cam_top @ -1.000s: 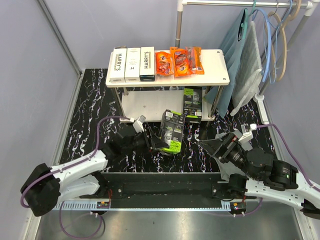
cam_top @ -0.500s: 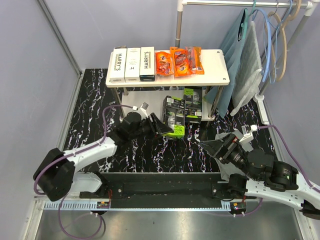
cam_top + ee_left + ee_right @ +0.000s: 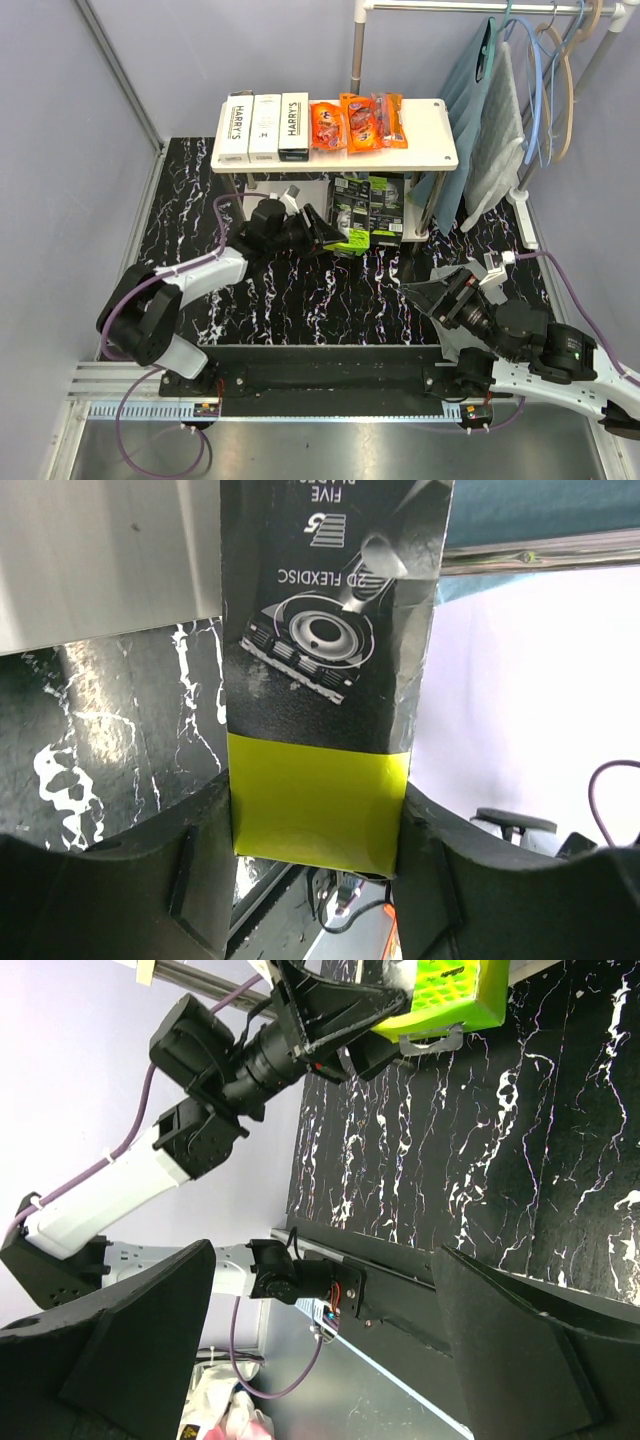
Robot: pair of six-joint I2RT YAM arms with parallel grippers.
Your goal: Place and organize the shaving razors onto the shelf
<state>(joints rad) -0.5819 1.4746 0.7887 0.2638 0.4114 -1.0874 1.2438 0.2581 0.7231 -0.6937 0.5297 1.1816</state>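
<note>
A black marbled table (image 3: 200,190) holds a low two-tier shelf (image 3: 432,135) with cream boards.

The left gripper (image 3: 328,233) reaches to the front of the lower board, its jaws pinching a black-and-lime blister pack (image 3: 350,212). Whether the pack rests on the board cannot be told. The right gripper (image 3: 422,296) hovers over the table's near right with its jaws spread wide, holding nothing.

The left wrist view shows the grip itself. There the left gripper (image 3: 315,825) clamps the lime end of the pack (image 3: 325,660). The right wrist view shows the spread right gripper (image 3: 320,1350) facing the left arm (image 3: 170,1160).

On the top board lie three white HARRY'S boxes (image 3: 265,128) and three orange packs (image 3: 358,122). A second blister pack (image 3: 386,203) stands just beside the held one.
</note>
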